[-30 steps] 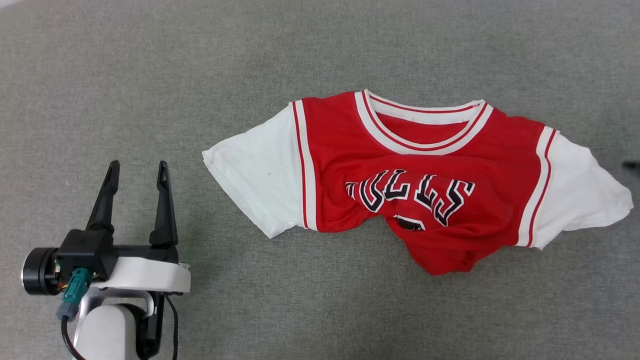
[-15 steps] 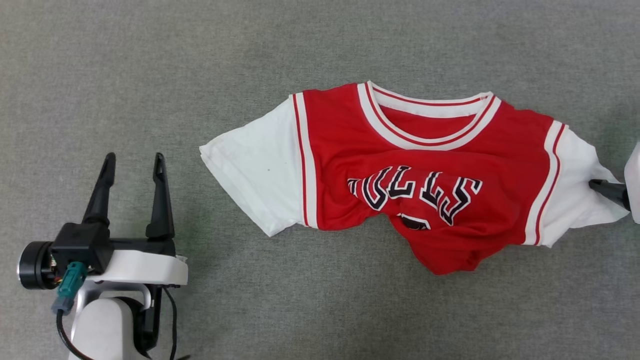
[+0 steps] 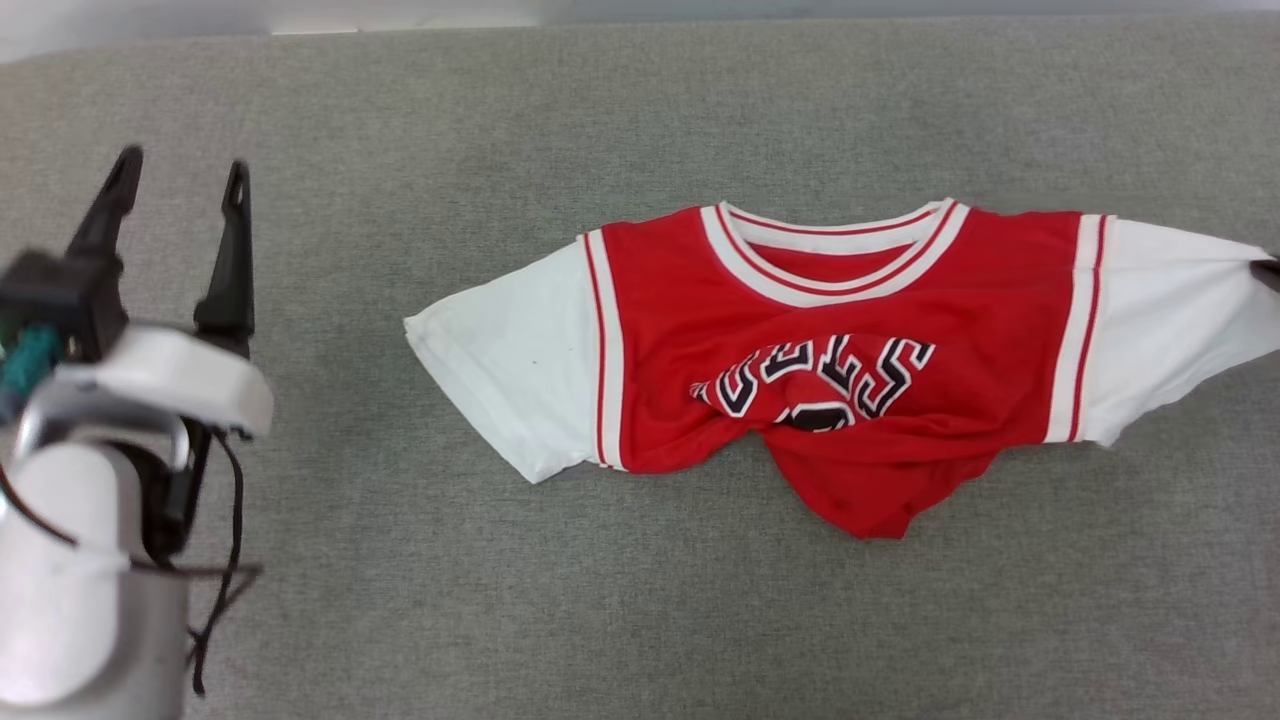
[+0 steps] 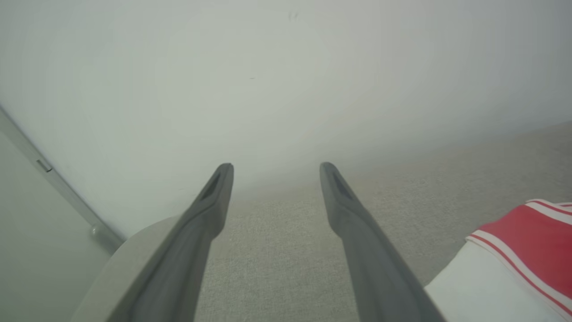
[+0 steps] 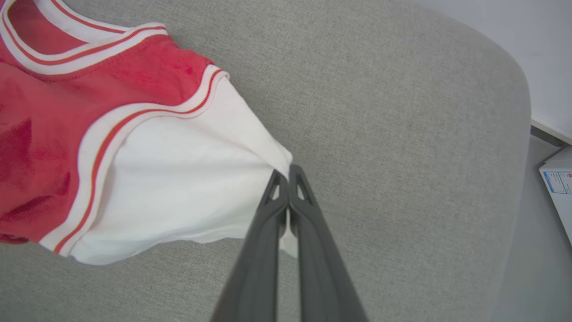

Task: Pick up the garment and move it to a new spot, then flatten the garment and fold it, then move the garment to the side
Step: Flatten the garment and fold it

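Looking down from the head camera, I saw the garment (image 3: 830, 340) spread sideways on the grey padded surface (image 3: 640, 620). Its collar was on the far side, and its long axis ran sleeve to sleeve between my two grippers.

The right gripper (image 5: 286, 172) was pinched shut on the outer hem of the right sleeve (image 5: 187, 179). In its wrist view the white cloth fanned away from the fingertips, up and to their left, in taut creases pointing back at the grip. The red body lay beyond, farther out along the same line.

The left gripper (image 3: 184, 165) hung with its jaws parted and nothing between them (its wrist view had bare grey fabric and a pale wall (image 4: 286, 80) ahead). The left sleeve (image 3: 510, 370) lay off to the right of those open jaws, well apart from them. Its white edge cut into the lower right corner of that wrist view.

The lower half of the shirt was bunched under the lettering, so it was not flat.

My judgement was that the coming move turned on the sleeve-to-sleeve line. The left arm was the nearer one to the free sleeve and would need to swing right and down onto it.
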Tool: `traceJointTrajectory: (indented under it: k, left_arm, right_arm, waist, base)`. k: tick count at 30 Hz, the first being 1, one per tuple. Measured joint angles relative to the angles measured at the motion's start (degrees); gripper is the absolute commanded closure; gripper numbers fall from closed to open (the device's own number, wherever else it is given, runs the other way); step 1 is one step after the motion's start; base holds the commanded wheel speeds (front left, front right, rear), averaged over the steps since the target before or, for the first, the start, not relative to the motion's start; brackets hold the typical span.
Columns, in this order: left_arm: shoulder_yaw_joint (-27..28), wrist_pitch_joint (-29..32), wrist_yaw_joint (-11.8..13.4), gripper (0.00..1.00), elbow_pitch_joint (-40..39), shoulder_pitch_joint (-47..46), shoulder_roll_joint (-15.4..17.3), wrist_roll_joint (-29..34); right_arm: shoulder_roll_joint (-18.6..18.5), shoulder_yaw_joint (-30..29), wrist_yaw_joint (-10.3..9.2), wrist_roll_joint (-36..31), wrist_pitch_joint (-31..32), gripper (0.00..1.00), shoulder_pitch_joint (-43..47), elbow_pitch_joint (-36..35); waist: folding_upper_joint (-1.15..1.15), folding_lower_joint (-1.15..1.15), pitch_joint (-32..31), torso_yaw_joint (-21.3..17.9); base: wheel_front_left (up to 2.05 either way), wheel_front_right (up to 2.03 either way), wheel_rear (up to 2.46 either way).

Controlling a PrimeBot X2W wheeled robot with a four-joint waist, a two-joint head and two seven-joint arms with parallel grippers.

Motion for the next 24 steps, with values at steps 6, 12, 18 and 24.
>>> traceJointTrajectory:
  k: [6, 12, 18, 24]
  left_arm:
    - [-12.93, 17.93, -0.23, 0.0, -2.43, -7.89, 10.65, -11.47]
    - [-26.35, 36.74, -0.23, 0.0, -4.34, -16.7, 20.48, -25.85]
    - [-37.47, 48.97, -0.23, 0.0, -4.68, -24.15, 25.71, -35.05]
    - [-46.98, 56.86, -0.23, 0.0, -3.35, -29.93, 28.58, -40.77]
  right_arm:
    - [-0.66, -1.86, 0.0, -0.23, -1.34, 1.0, 2.03, -3.1]
    - [0.92, -2.83, 0.0, -1.89, -1.42, 1.0, 2.89, -4.83]
    - [2.82, -2.94, 0.0, -3.44, -0.89, 1.0, 2.5, -6.64]
    - [4.04, -2.19, 0.0, -4.76, -0.36, 1.0, 0.85, -8.05]
  waist:
    - [0.0, 0.0, 0.71, -1.03]
    - [0.0, 0.0, 1.93, -2.11]
    - [0.0, 0.0, 3.56, -3.47]
    - [0.0, 0.0, 5.58, -4.93]
  base:
    - [0.0, 0.0, 0.0]
    - [0.0, 0.0, 0.0]
    - [0.0, 0.0, 0.0]
    - [0.0, 0.0, 0.0]
